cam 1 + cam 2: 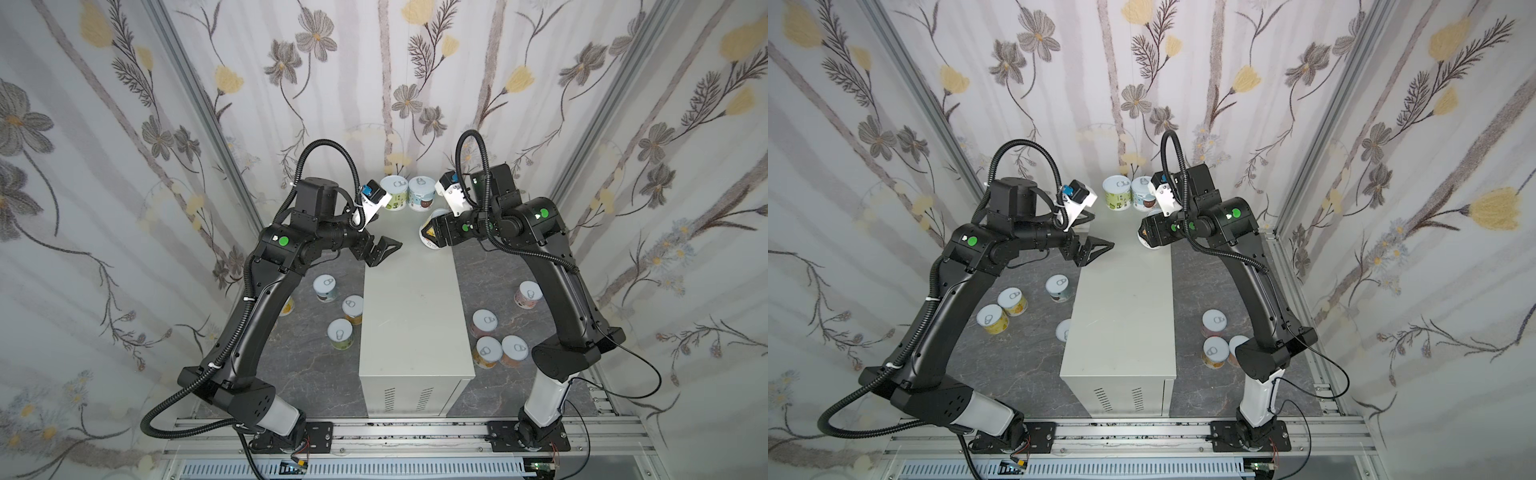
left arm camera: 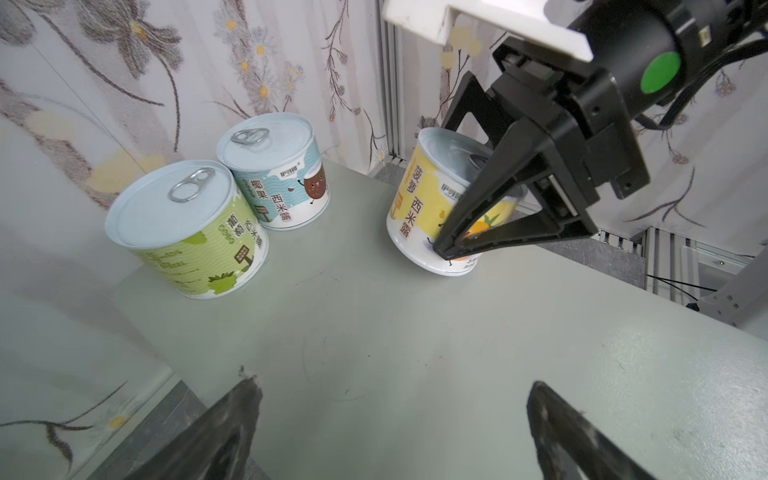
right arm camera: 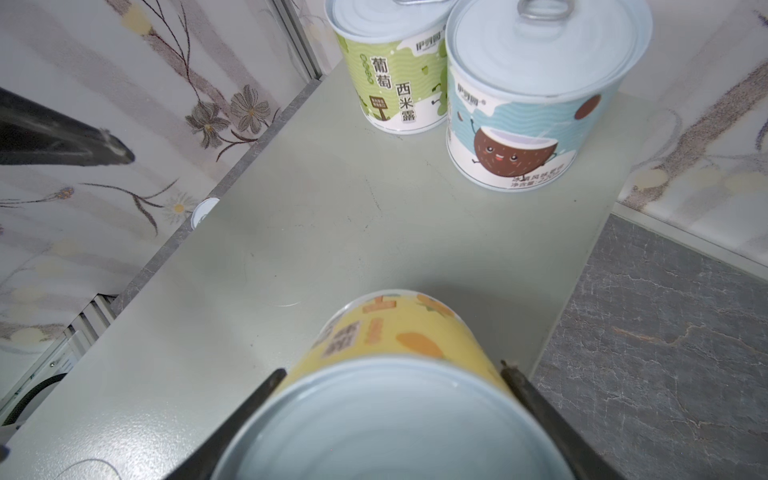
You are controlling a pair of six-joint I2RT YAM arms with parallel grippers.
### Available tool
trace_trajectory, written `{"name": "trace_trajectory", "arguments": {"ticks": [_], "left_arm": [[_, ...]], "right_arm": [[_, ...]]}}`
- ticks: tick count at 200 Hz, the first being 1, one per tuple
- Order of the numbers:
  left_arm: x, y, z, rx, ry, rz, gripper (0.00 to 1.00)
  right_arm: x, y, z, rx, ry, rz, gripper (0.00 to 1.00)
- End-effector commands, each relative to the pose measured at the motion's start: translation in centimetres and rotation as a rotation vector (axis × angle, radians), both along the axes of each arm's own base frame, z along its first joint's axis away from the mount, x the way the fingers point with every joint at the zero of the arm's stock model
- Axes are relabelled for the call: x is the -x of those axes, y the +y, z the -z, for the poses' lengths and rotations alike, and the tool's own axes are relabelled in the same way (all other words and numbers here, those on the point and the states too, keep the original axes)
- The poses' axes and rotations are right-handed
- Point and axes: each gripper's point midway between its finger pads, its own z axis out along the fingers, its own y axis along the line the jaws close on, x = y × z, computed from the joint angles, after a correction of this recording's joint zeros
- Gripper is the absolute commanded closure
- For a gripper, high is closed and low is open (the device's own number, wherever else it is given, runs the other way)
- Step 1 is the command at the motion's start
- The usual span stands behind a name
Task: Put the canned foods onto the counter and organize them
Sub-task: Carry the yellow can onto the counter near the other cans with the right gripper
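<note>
The counter (image 1: 411, 311) (image 1: 1121, 316) is a pale grey box with a flat top. At its far end a green can (image 1: 394, 193) (image 2: 187, 232) and a blue coconut can (image 1: 420, 192) (image 3: 519, 104) stand upright, touching. Nearer, by the right edge, is a yellow can (image 1: 434, 246) (image 2: 419, 199), slightly tilted with its base at the countertop. My right gripper (image 1: 429, 232) (image 3: 395, 368) is opening around it from the side, fingers against both flanks. My left gripper (image 1: 388, 251) (image 2: 392, 382) hangs open and empty over the counter's left edge.
Several more cans stand on the dark marbled floor (image 1: 299, 374): some left of the counter, such as one can (image 1: 340, 333), others on the right, such as another can (image 1: 487, 351). Flowered walls close in on three sides. A metal rail (image 1: 395, 432) runs along the front.
</note>
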Motion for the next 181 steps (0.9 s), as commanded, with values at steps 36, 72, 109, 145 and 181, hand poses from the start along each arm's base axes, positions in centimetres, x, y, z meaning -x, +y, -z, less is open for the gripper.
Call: {"name": "trace_trajectory", "arguments": {"ticks": [36,72,109,145,181], "left_arm": [[0.6,-3.5,0.9,0.021,-0.003,0.093,0.00],[1.0,-4.3,1.0,0.030,0.004,0.117,0.00],[1.2,-4.5,1.2,0.026,0.014,0.126,0.00],[1.2,-4.2,1.0,0.022,0.006,0.116,0.00],[1.3,-3.6,1.0,-0.004,0.001,0.093,0.00]], "right_arm": [[0.4,0.2,0.3,0.011,0.011,-0.021,0.24],[0.2,0.3,0.6,0.018,0.014,-0.020,0.25],[0.0,0.4,0.8,0.038,-0.002,-0.017,0.15],[0.2,0.8,0.5,0.053,-0.030,-0.034,0.10],[0.7,0.6,-0.2,0.065,-0.063,-0.036,0.00]]}}
